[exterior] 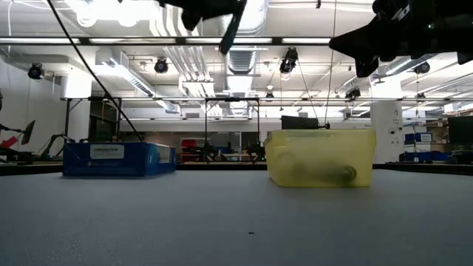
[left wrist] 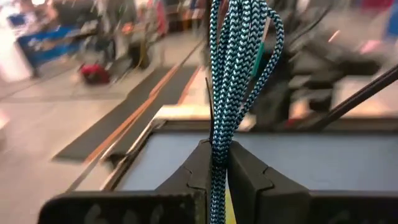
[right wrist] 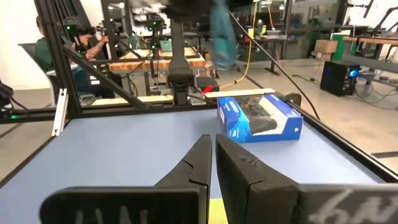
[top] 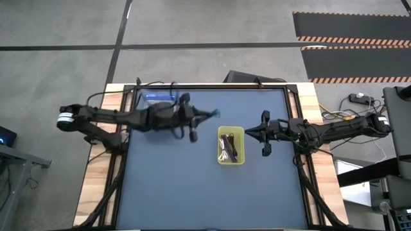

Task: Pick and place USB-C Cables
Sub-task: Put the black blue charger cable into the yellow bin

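Here, left end effector (left wrist: pixel 219 163) clamped on teal-blue cable (left wrist: pixel 233 68), right end effector (right wrist: pixel 213 155) together, empty

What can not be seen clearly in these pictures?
- Cables in the yellow bin: high view too small to count them; in the low view the cloudy wall blurs them.
- Blue box: the left arm covers part of it in the high view.
- Teal-blue cable: its upper end is cut off in the left wrist view.

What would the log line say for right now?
left gripper: shut on teal cable, aloft | right gripper: shut, empty | yellow bin: holds cables
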{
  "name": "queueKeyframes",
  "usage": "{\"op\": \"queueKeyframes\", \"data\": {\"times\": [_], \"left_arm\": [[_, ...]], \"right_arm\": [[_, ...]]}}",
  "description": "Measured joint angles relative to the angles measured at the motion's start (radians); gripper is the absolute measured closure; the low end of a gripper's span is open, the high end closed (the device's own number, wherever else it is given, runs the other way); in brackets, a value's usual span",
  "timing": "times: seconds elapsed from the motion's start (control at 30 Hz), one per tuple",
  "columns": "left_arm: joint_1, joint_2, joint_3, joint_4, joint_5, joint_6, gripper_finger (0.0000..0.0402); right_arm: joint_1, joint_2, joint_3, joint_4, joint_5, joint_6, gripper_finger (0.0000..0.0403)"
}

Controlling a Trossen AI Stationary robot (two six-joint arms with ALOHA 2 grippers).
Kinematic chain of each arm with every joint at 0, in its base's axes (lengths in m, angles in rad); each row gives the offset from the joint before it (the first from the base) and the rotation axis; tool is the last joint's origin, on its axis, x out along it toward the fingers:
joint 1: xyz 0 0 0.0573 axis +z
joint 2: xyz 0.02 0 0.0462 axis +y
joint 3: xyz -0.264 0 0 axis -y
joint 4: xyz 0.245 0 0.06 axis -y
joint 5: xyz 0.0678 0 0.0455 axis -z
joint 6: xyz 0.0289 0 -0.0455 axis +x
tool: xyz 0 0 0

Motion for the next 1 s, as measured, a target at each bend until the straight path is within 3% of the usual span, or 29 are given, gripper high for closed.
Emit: {"op": "queueKeyframes", "data": {"times": [0.4,0.7,1.0], "left_arm": [[-0.261,-0.031,-0.276,0.517,-0.003,-0.105,0.0385],[-0.342,0.026,-0.296,0.567,-0.028,-0.155,0.0384],[-0.349,0.114,-0.295,0.675,-0.038,-0.157,0.0383]], "right_arm": [[0.000,0.067,0.000,0.003,0.000,0.019,0.0390],[0.000,0.114,0.000,0.012,0.000,0.084,0.0390],[0.001,0.144,0.000,0.038,0.000,0.106,0.0390]]}}
